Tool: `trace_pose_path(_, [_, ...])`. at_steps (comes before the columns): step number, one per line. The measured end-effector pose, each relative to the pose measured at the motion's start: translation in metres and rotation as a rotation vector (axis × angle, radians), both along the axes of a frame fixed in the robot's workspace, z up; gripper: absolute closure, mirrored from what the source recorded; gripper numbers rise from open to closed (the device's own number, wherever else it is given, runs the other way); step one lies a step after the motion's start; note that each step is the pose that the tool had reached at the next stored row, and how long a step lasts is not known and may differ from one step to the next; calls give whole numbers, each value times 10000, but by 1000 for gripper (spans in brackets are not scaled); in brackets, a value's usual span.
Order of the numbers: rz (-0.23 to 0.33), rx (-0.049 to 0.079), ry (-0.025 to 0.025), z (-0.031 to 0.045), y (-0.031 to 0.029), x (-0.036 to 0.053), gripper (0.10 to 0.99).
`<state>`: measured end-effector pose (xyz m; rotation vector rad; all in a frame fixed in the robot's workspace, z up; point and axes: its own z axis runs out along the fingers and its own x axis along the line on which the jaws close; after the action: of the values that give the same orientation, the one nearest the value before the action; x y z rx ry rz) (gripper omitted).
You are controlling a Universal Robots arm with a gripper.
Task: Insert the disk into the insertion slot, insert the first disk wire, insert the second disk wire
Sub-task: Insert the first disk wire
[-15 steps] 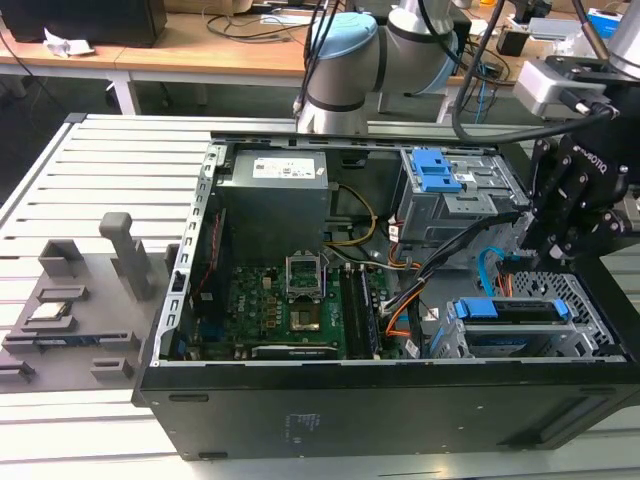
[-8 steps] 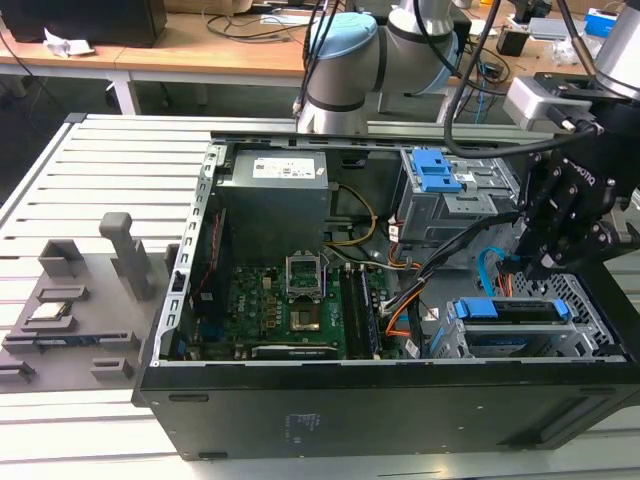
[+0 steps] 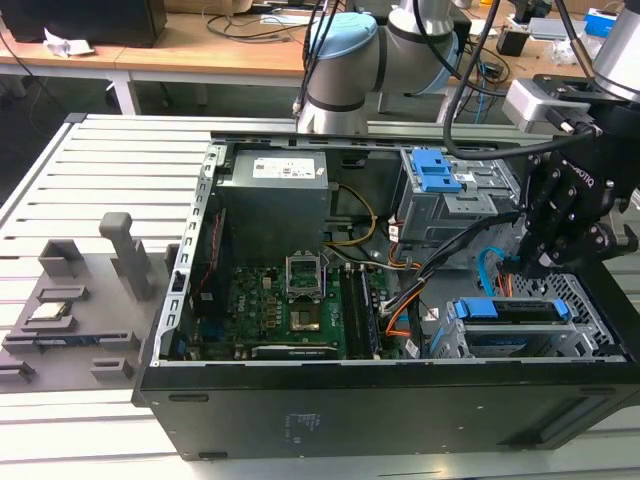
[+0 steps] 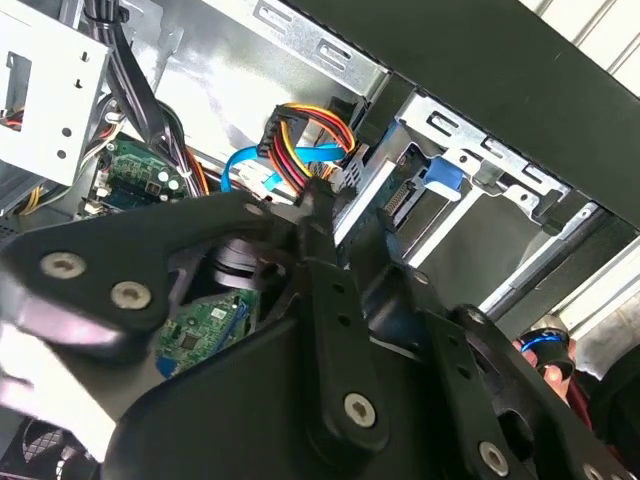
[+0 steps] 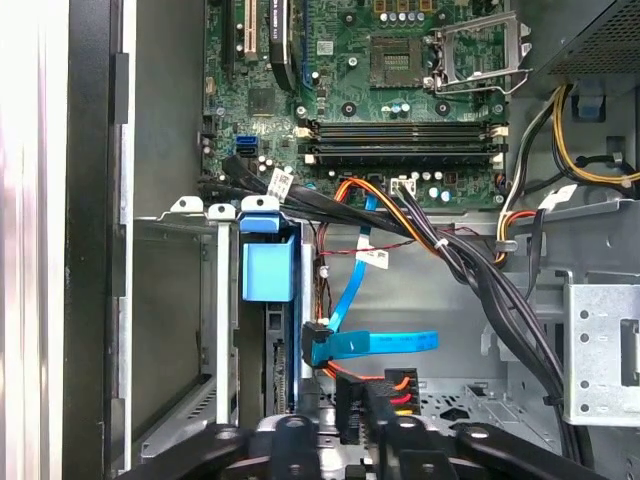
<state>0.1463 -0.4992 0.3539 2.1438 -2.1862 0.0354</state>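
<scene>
Disk is seated on edge in the insertion slot, at the case corner nearest the camera on the exterior view's right. Its blue caddy tab is seen at one end of the slot. Blue data wire looks plugged in at the disk's rear edge.

Gripper is clenched, nearly closed, on the black power connector, which is held just beside the disk's rear edge. Contact with the socket cannot be told.

Handling, as judged: the connector is light, rigid, small and keyed, so it is best gripped across its flat sides. Its coloured leads are springy and a sideways pull is to be expected. Disk is heavy and shock-sensitive, and its pins are easily bent.
</scene>
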Motion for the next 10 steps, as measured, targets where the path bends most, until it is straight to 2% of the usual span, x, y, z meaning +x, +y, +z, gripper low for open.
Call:
trace_pose_path(3, [0,0,0,0,0,0,918])
trace_pose_path(8, [0,-2,0,-1,-7,0,918])
trace_pose_path(9, [-1,-2,0,-1,-22,0,918])
trace_pose_path(10, [0,-1,0,-1,-64,0,918])
